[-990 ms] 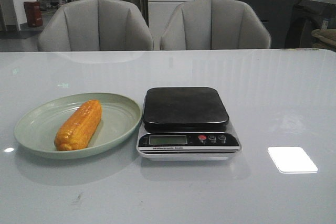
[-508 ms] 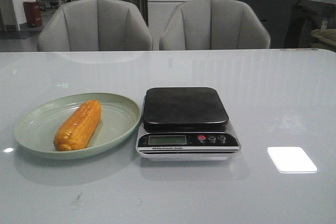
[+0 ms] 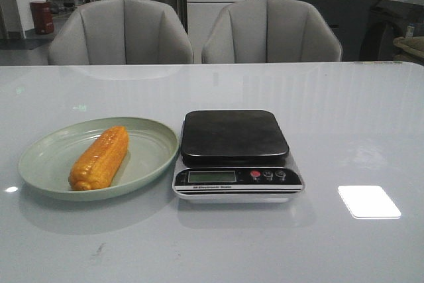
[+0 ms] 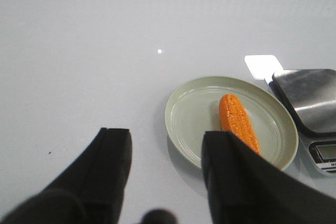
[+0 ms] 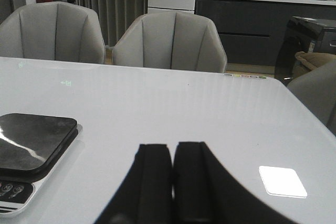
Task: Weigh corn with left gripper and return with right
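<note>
The orange-yellow corn (image 3: 99, 158) lies lengthwise in a pale green plate (image 3: 149, 134) on the left of the table. In the left wrist view the corn (image 4: 237, 120) and plate (image 4: 194, 108) sit beyond my left gripper (image 4: 167, 139), which hangs open above bare table, one dark finger (image 4: 226, 171) overlapping the plate's near rim in the picture. A kitchen scale (image 3: 234, 137) with a black platform stands just right of the plate, nothing on it. My right gripper (image 5: 172, 149) is shut on nothing, over the table to the right of the scale (image 5: 31, 137). Neither gripper shows in the front view.
Two grey chairs (image 3: 122, 31) stand behind the table's far edge. A bright light reflection (image 3: 368, 201) lies on the glossy tabletop right of the scale. The scale's display and buttons (image 3: 265, 175) face the front edge.
</note>
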Tool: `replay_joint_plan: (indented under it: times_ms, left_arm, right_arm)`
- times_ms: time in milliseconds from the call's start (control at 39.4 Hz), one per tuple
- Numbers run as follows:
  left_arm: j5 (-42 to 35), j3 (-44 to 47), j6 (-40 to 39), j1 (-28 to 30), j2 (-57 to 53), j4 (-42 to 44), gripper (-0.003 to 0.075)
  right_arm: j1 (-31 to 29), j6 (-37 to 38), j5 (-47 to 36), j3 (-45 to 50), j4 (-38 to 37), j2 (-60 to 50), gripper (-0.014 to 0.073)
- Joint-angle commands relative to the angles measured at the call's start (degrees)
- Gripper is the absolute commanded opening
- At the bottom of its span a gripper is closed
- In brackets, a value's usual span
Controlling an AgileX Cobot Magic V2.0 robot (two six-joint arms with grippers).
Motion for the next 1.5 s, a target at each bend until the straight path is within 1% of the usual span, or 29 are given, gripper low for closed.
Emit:
replay_joint_plan:
  times_ms: [0,76,127,279,406,584,660,736,813,1016,1244,1295,1346,1422,1473]
  left_arm:
    - [-2.7,-4.3,0.2,-1.2,5.6,0.0,0.0481]
    - [-1.8,-6.8,0.2,-1.8,11.1,-0.6,0.0525]
    - [-1.0,-8.4,0.2,-2.3,14.4,-1.3,0.0536]
    - [2.4,-14.3,0.2,-5.2,24.7,-3.0,0.0537]
    - [2.5,-18.0,-0.3,-8.8,33.8,-3.9,0.0537]
    - [2.4,-22.8,-0.7,-12.5,44.5,-4.8,0.0538]
    - [2.7,-24.7,-1.0,-13.3,48.6,-5.0,0.0561]
    - [4.1,-26.7,-1.1,-14.0,51.9,-5.1,0.0599]
    - [5.7,-28.8,-1.1,-14.7,55.5,-4.6,0.0595]
    - [6.3,-32.3,-1.4,-16.7,62.3,-4.2,0.0595]
    - [6.5,-34.4,-2.1,-16.9,67.7,-4.2,0.0594]
    - [7.0,-34.8,-2.3,-16.9,68.6,-4.3,0.0588]
    - [7.3,-35.3,-3.4,-16.9,69.8,-4.3,0.0563]
    - [8.2,-36.1,-3.7,-16.9,70.9,-4.8,0.0484]
    - [8.5,-36.4,-3.7,-16.9,71.4,-5.8,0.0412]
  right_arm:
    - [-0.2,-0.3,-5.0,0.4,-0.4,-1.2,0.0158]
    - [-0.2,-0.3,-5.0,0.4,-0.4,-1.2,0.0158]
    - [-0.2,-0.3,-5.0,0.4,-0.4,-1.2,0.0158]
    - [-0.2,-0.3,-5.0,0.4,-0.4,-1.2,0.0158]
    - [-0.2,-0.3,-5.0,0.4,-0.4,-1.2,0.0158]
    - [-0.2,-0.3,-5.0,0.4,-0.4,-1.2,0.0158]
    - [-0.2,-0.3,-5.0,0.4,-0.4,-1.2,0.0158]
    - [-0.2,-0.3,-5.0,0.4,-0.4,-1.2,0.0158]
    - [-0.2,-0.3,-5.0,0.4,-0.4,-1.2,0.0158]
    - [-0.2,-0.3,-5.0,0.4,-0.4,-1.2,0.0158]
    - [-0.2,-0.3,-5.0,0.4,-0.4,-1.2,0.0158]
    - [-0.2,-0.3,-5.0,0.4,-0.4,-1.2,0.0158]
    - [-0.2,-0.3,-5.0,0.4,-0.4,-1.2,0.0158]
    - [-0.2,-0.3,-5.0,0.4,-0.4,-1.2,0.0158]
    - [-0.2,-0.3,-5.0,0.4,-0.4,-1.2,0.0158]
